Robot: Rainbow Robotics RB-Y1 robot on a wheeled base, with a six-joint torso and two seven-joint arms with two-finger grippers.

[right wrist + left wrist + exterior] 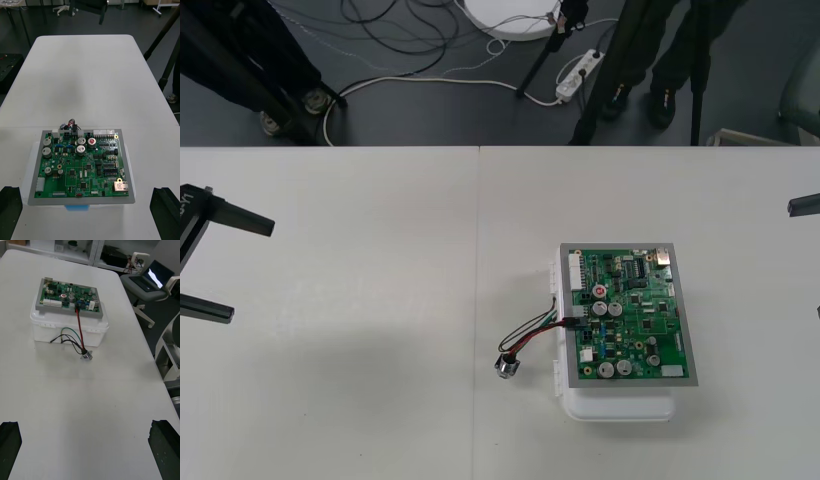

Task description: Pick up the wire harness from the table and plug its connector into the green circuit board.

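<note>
Op: Approach paths to board [635, 315]?
Tech: Far & right sides: no obstr. Left side: harness [532, 328] wires loop out, socket [507, 366] on table [330, 330] near base [620, 405]. Further left: wide open tabletop.

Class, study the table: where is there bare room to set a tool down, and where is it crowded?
Biggest bare patch: the table between the left pincer and the harness. Also free: the strip beyond the board to the far edge, and a narrower strip between board and right pincer. Crowded: just left of the base, around the harness and its socket.
</note>
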